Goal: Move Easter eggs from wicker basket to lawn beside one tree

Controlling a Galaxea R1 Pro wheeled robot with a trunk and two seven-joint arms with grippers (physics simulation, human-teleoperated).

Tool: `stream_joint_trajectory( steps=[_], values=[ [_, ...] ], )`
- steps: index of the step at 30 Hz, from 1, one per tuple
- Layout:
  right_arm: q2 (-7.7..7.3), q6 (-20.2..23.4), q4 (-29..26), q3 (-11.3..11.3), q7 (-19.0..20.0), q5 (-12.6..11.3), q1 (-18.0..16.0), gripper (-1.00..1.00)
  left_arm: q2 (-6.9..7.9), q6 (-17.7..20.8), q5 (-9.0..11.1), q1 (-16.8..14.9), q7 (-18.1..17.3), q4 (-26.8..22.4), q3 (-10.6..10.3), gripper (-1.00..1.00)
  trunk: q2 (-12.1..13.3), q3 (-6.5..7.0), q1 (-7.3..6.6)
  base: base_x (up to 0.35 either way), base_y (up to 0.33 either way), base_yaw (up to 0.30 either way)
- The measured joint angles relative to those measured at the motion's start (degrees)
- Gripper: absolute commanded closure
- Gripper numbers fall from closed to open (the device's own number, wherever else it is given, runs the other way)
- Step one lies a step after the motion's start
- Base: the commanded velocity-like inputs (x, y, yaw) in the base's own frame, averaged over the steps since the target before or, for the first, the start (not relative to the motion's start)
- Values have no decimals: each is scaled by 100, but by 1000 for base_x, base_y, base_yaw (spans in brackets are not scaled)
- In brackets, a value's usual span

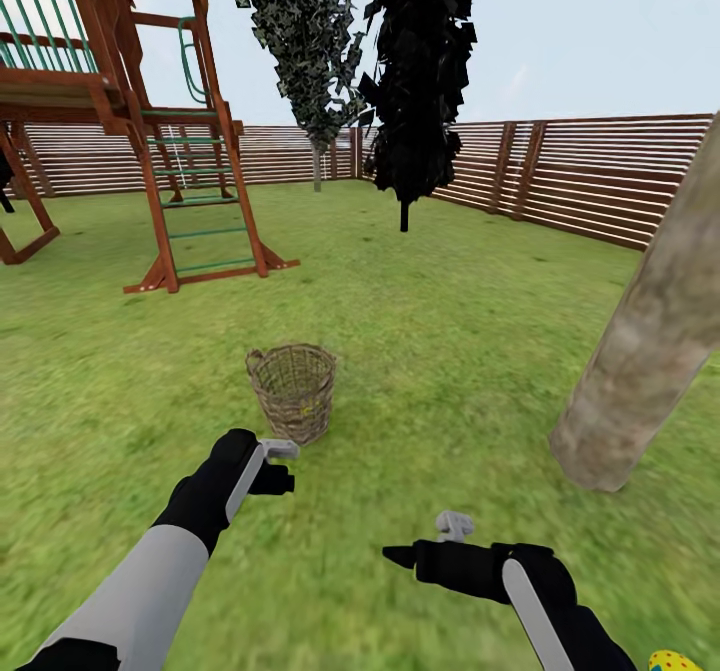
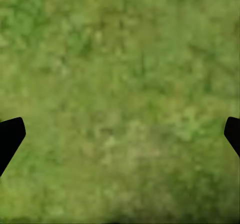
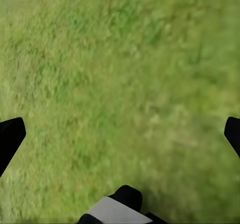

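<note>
Both arms low, spread jaws empty over grass.
One Easter egg [image 1: 672, 662] lies at five o'clock near the tree [image 1: 645, 351]. Right gripper [image 1: 400, 555] and left gripper [image 1: 281, 463] hover over the lawn [image 1: 430, 351]; the wicker basket [image 1: 292, 389] stands beyond, around twelve o'clock. Eggs probably light, smooth, slippery: pinch across the middle. Open grass all round.

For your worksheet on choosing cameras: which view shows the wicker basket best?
The head view: the wicker basket stands whole and upright on the lawn, just beyond the left gripper. Both wrist views look down at grass between open fingertips.
</note>
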Motion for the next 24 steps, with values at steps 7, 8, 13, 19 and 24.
stream_joint_trajectory(
  steps=[7,8,13,19,24],
  values=[
    [1,0,0,-7,48,-20,0,-100,-5,0,0,-7,5,-2,-3,-100,281,126,-154,0,0,0],
    [2,-2,0,-6,50,-19,0,-100,-2,0,0,-6,5,-3,-3,-100,321,144,-176,0,0,0],
    [5,-7,-7,-24,53,-26,0,-100,-3,0,0,-7,6,-6,-5,-100,522,234,-286,0,0,6],
    [5,-7,-2,-16,54,-19,-1,-100,-13,2,2,-6,8,-8,-11,-100,762,343,-417,0,0,160],
    [9,-8,5,-3,53,-17,-2,-100,-14,2,-1,-6,8,7,-15,-100,963,432,-527,0,0,258]
  ],
)
